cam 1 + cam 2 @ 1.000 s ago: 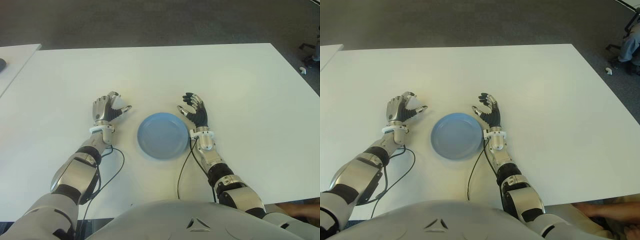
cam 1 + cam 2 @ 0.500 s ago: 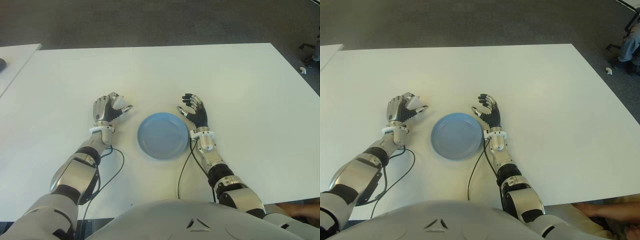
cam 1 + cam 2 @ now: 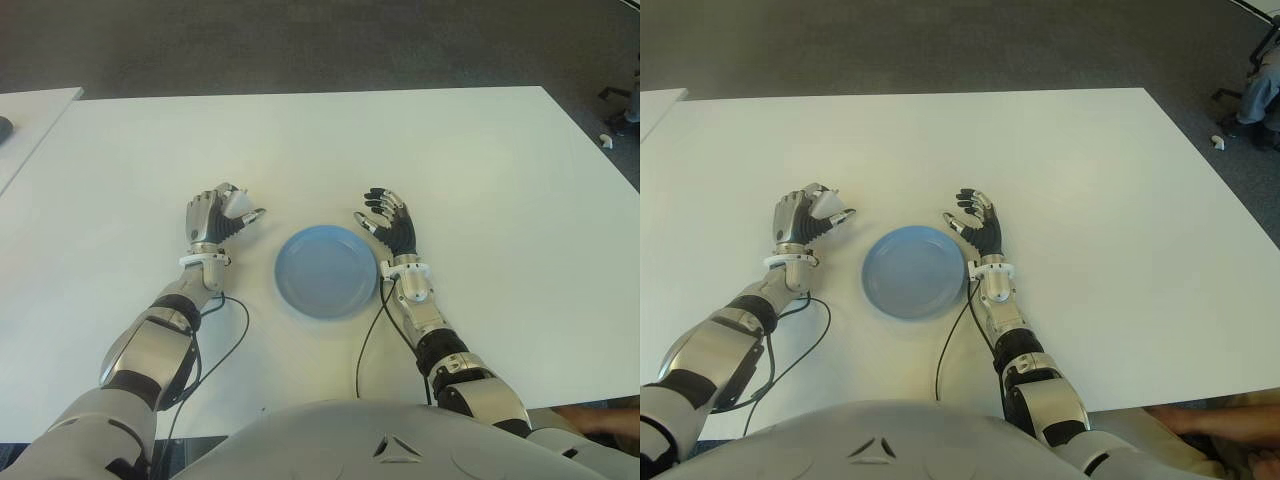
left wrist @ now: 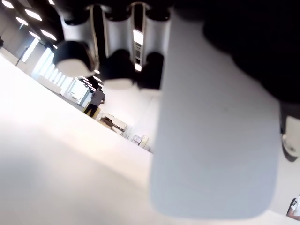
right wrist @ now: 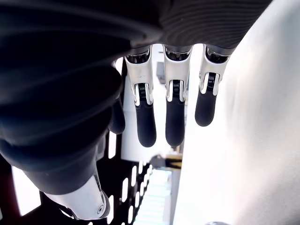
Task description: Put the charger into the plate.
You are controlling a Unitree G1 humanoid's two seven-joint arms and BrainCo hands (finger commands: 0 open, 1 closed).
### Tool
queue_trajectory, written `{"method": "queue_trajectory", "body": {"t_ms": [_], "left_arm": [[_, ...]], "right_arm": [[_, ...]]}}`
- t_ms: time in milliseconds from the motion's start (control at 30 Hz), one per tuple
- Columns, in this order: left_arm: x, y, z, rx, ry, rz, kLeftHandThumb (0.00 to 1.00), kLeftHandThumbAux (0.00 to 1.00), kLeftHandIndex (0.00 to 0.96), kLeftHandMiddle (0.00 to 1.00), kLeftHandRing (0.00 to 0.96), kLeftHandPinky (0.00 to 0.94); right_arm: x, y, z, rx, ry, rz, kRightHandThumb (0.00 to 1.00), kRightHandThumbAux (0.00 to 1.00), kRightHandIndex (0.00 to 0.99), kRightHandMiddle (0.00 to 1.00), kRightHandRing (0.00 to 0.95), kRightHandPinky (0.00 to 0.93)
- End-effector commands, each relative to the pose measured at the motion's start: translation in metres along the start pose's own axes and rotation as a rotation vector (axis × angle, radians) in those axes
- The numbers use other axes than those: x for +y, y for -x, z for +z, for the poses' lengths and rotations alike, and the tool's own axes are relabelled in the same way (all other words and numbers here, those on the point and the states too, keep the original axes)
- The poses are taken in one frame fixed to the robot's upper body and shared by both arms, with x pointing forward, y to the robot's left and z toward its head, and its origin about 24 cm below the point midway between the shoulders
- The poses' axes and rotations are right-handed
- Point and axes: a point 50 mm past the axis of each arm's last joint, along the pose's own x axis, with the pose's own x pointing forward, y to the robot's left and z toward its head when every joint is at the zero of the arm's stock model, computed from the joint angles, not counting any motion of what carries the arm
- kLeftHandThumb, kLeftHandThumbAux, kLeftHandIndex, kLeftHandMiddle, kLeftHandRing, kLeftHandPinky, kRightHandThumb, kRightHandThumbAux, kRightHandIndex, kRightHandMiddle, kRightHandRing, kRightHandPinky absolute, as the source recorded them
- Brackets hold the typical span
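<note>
A small white charger sits in my left hand, whose fingers are curled around it a little left of the plate. In the left wrist view the charger fills the palm as a broad white block under the fingers. The round blue plate lies on the white table between both hands, with nothing in it. My right hand shows just right of the plate, palm turned inward. Its fingers are spread and hold nothing.
Black cables trail from both wrists across the table's near part. Another white table stands at the far left. A chair base is on the floor at the far right. A person's hand shows at the near right corner.
</note>
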Motion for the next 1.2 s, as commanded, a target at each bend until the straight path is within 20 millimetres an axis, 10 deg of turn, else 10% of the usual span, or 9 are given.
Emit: {"method": "queue_trajectory", "body": {"t_ms": [33, 1200], "left_arm": [[-0.005, 0.001, 0.015, -0.043, 0.123, 0.037, 0.490, 0.507, 0.847, 0.878, 0.869, 0.889], [0.005, -0.015, 0.075, -0.335, 0.413, 0.142, 0.626, 0.438, 0.832, 0.871, 0.874, 0.910]], "right_arm": [[-0.007, 0.055, -0.053, 0.275, 0.024, -0.013, 0.000, 0.818, 0.263, 0.340, 0.312, 0.256], [-0.007, 0.051, -0.054, 0.285, 0.023, -0.010, 0.000, 0.797, 0.271, 0.339, 0.312, 0.260]]}}
